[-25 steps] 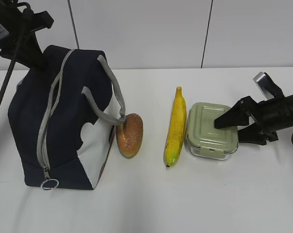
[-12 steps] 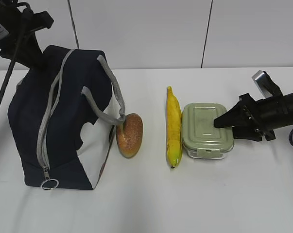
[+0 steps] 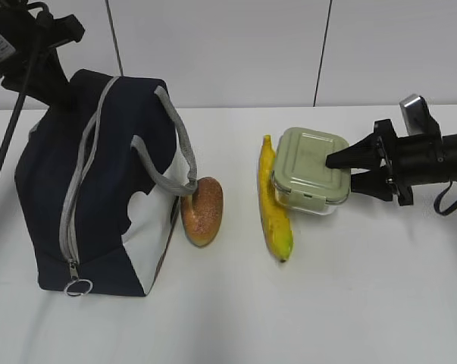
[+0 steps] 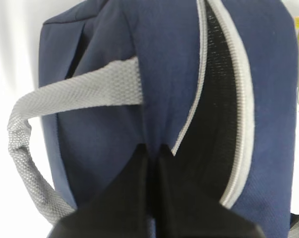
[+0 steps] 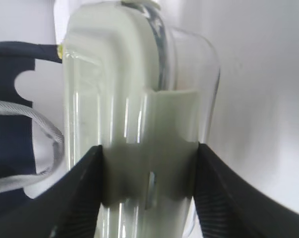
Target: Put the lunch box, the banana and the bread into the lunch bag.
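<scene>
The lunch bag (image 3: 99, 189) stands upright on the left of the white table (image 3: 349, 303), its grey zipper partly undone; through the gap the left wrist view shows only dark mesh, so the inside cannot be made out. The left gripper (image 4: 152, 163) has its black fingers pressed together on the navy fabric beside the zipper edge, and in the exterior view that arm is mostly cut off at the top left corner. The banana (image 3: 273, 201) lies right of the bag, its far half partly hidden under the lunch box (image 3: 310, 171). The lunch box is tilted, its left edge resting on the banana, and the right gripper (image 3: 348, 171) clamps its right end, one finger above the green lid and one below. The bread (image 3: 202, 210) leans against the bag's white side panel, touching a strap.
</scene>
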Tool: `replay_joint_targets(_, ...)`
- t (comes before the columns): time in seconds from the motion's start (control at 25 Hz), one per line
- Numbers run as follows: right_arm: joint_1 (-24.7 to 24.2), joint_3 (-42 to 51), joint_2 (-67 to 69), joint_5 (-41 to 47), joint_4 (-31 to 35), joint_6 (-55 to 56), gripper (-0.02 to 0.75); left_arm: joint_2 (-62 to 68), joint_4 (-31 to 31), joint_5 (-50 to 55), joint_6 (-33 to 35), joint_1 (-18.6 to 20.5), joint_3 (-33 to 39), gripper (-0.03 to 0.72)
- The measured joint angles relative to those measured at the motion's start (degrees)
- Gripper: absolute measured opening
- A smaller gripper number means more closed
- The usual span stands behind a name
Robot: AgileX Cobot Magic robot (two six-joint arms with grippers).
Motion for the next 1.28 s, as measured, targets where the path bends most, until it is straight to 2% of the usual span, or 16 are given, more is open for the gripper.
replay_joint_targets(0.28, 0.13, 0.11, -4.44, 0.0, 1.39, 3.45, 0.384, 0.0, -3.51, 0.0, 0.0, 0.0, 0.0, 0.002)
replay_joint_targets(0.52, 1.77, 0.11, -12.35, 0.21, 2.17, 11.4, 0.384, 0.0, -10.3, 0.0, 2.53, 0.0, 0.0, 0.002)
replay_joint_targets(0.8, 12.13, -7.01, -15.84, 1.54, 1.54, 20.07, 0.384, 0.0, -17.83, -0.05, 5.54, 0.0, 0.0, 0.002)
replay_joint_targets(1.08, 20.22, -15.06, -15.84, 1.94, -5.48, 26.77, 0.384, 0.0, -18.31, -0.19, 5.79, 0.0, 0.0, 0.002)
replay_joint_targets(1.28, 23.83, -16.71, -13.26, 1.6, -6.54, 28.03, 0.384, 0.0, -18.36, -0.19, 5.79, 0.0, 0.0, 0.002)
